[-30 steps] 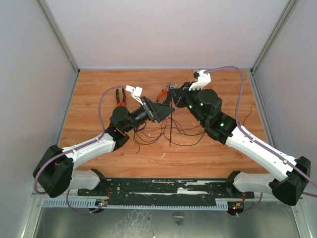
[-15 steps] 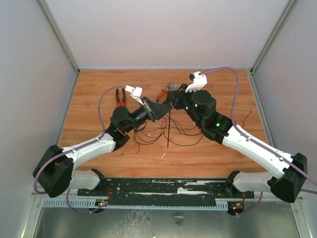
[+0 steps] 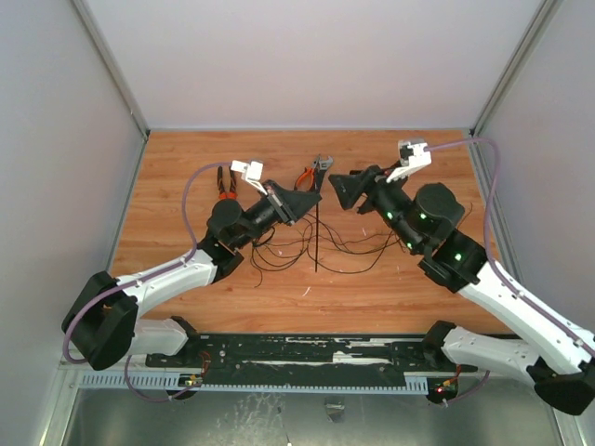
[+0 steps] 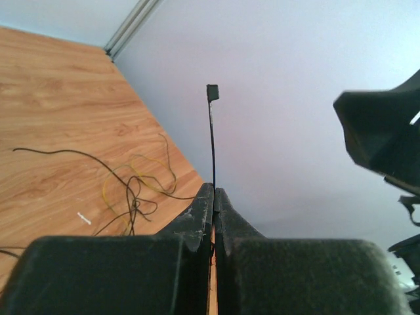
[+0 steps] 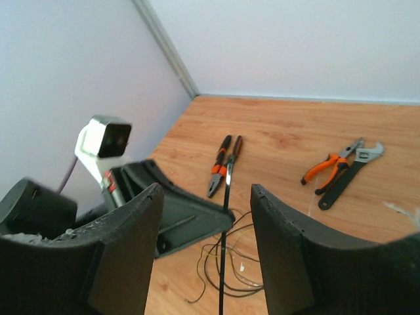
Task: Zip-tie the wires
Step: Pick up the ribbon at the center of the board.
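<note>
Black zip tie sits pinched in left claw; right claw gapes.

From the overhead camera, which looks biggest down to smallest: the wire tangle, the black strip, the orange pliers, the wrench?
1. The wires, the widest spread.
2. The zip tie, though it is held off the table, so nearness may flatter it.
3. The orange pliers and wrench look alike; I won't rank them.

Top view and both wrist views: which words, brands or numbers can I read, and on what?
No text can be read. The orange pliers, the wrench, the zip tie and the white camera show no print; white marks on the front rail are too blurred.
</note>
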Controlling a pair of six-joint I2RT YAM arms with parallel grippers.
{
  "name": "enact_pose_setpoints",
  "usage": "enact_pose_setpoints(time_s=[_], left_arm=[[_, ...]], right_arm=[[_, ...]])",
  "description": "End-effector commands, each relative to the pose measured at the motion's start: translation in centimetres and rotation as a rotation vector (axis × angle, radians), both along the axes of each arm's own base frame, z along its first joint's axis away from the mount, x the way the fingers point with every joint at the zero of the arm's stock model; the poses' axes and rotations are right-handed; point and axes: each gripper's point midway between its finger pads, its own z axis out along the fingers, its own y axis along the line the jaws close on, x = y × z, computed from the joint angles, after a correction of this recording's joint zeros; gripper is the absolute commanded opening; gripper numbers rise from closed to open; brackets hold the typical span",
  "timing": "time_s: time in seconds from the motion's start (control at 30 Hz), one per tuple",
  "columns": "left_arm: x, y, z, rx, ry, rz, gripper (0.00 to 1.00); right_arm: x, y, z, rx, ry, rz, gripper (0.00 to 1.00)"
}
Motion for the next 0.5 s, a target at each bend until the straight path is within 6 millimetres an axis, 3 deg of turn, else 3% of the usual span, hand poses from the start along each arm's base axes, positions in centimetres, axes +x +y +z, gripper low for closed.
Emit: enact_pose_setpoints(time_s=[0.0, 0.2, 0.33, 0.47], left_arm=[[-1.1, 0.7, 3.2, -0.113, -0.060, -0.011, 0.00], [-2.2, 1.2, 5.2, -0.156, -0.070, -0.033, 0.00], [-3.1, 1.4, 6.3, -0.190, -0.083, -0.062, 0.00], [-3.8, 1.4, 6.9, -0.214, -0.080, -0.095, 0.00]], right_arm=[[-3.0, 1.5, -2.4, -0.066, -0.020, 0.196, 0.57], [-6.0, 2.6, -4.1, -0.017, -0.059, 0.358, 0.59], [-6.2, 3.5, -5.2, 0.005, -0.041, 0.400, 0.58], [-6.6, 4.6, -4.5, 0.055, -0.048, 0.453, 0.49]])
